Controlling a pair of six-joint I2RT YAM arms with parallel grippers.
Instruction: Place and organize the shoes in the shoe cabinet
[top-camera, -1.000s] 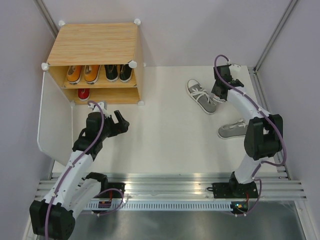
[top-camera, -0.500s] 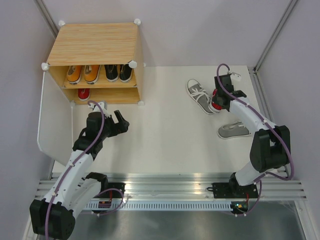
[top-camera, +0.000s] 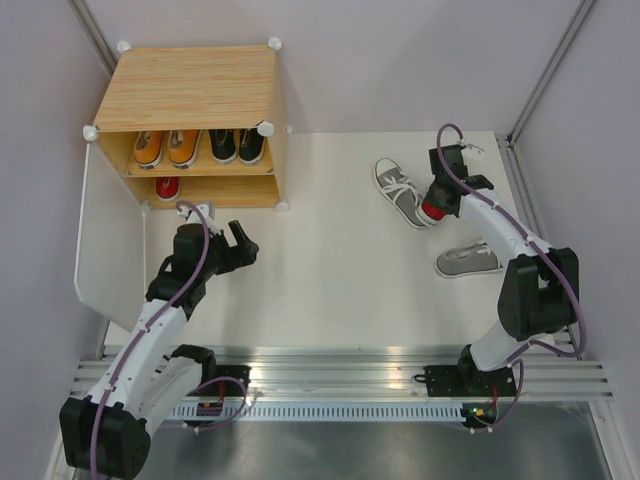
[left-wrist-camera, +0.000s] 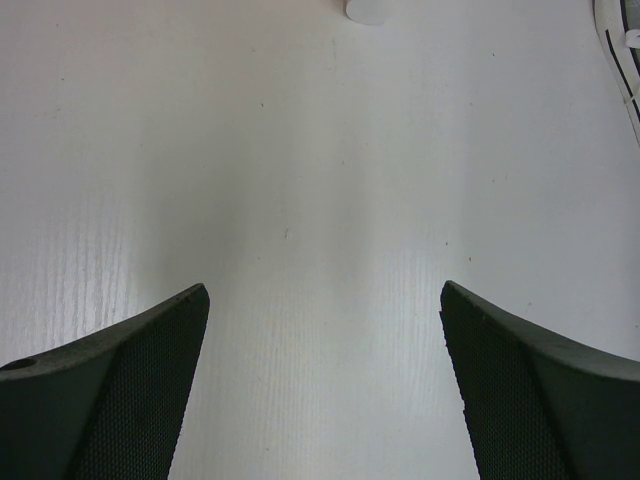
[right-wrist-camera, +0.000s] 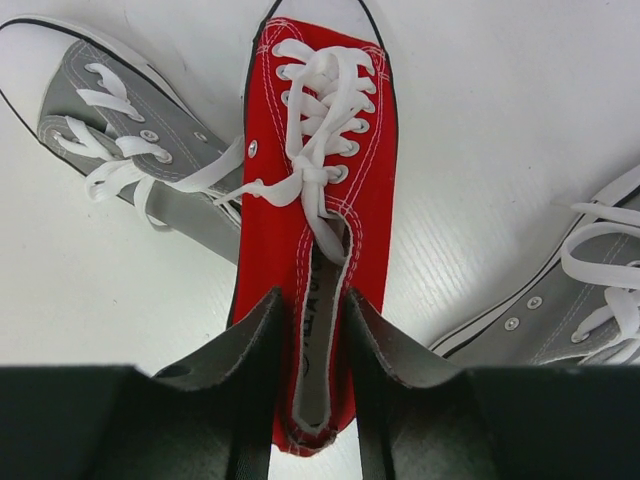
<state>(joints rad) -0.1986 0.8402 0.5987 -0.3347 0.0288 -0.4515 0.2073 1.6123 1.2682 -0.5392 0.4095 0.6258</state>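
- Fingers (right-wrist-camera: 255, 350) of the right claw (right-wrist-camera: 312, 297) are sitting narrow, straddling the heel opening of a red shoe (right-wrist-camera: 320, 190); clamped or not, I cannot tell.
- Grey shoes (right-wrist-camera: 130, 160) are lying either side of it on the surface (top-camera: 330, 260).
- Left claw (left-wrist-camera: 322, 290) is hanging wide over the surface, near the cabinet (top-camera: 190, 90).
- Orange pair (top-camera: 166, 148) and black pair (top-camera: 237, 145) are sitting on its upper shelf.

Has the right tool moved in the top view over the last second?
Yes. Against the grey shoe, the right tool has shifted toward the near edge, now over the red shoe.
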